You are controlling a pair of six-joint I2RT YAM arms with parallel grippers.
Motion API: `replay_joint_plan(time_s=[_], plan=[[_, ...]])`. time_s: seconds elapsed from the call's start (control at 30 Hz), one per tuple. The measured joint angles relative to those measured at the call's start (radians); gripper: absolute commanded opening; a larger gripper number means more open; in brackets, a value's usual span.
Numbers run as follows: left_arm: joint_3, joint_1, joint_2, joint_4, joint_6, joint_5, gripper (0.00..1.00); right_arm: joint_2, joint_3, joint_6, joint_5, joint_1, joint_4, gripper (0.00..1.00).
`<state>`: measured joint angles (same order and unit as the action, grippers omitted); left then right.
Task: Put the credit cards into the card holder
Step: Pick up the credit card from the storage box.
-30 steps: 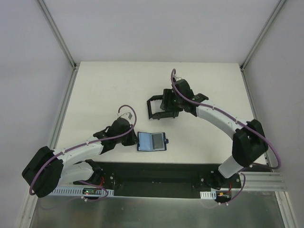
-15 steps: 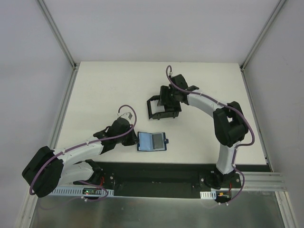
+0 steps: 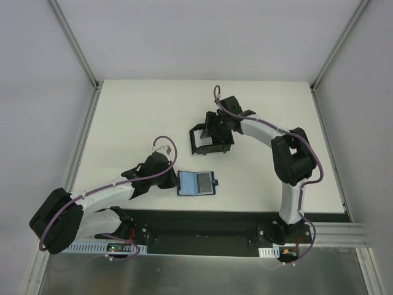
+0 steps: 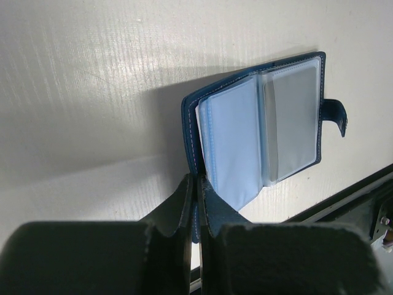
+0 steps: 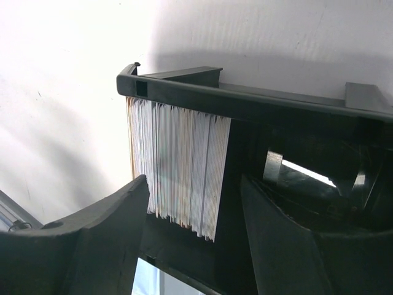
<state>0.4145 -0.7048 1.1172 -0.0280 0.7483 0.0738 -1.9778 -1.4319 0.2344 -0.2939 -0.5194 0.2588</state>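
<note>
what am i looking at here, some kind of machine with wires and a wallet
Two robot arms bolted at the near edge of a white table. The wide picture comes from a camera above and behind them; the other two come from a camera on each wrist. On the table lie a blue card holder, open, and a black box with a stack of white cards standing on edge. The left arm's fingers are shut on the edge of the card holder's cover. The right arm's fingers stand open at the stack, holding nothing.
</note>
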Motion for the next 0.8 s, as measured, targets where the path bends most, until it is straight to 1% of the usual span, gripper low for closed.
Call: replay_joint_plan(time_s=[0.07,0.13,0.47,0.6,0.67,0.8], plan=[[0.0,0.0,0.003,-0.002,0.0,0.0,0.0,0.0,0.0,0.0,-0.009,0.002,-0.003,0.6],[0.0,0.0,0.004,-0.002,0.0,0.0,0.0,0.0,0.0,0.0,-0.015,0.005,-0.006,0.55],[0.0,0.0,0.006,-0.004,0.0,0.0,0.0,0.0,0.0,0.001,-0.029,0.014,-0.023,0.49],[0.0,0.0,0.008,-0.005,0.0,0.0,0.0,0.002,0.002,0.001,-0.028,0.015,-0.024,0.42],[0.0,0.0,0.008,-0.005,0.0,0.0,0.0,0.002,0.002,0.001,-0.028,0.016,-0.024,0.37],[0.0,0.0,0.009,-0.005,0.0,0.0,0.0,0.008,0.007,0.003,-0.027,0.019,-0.024,0.29]])
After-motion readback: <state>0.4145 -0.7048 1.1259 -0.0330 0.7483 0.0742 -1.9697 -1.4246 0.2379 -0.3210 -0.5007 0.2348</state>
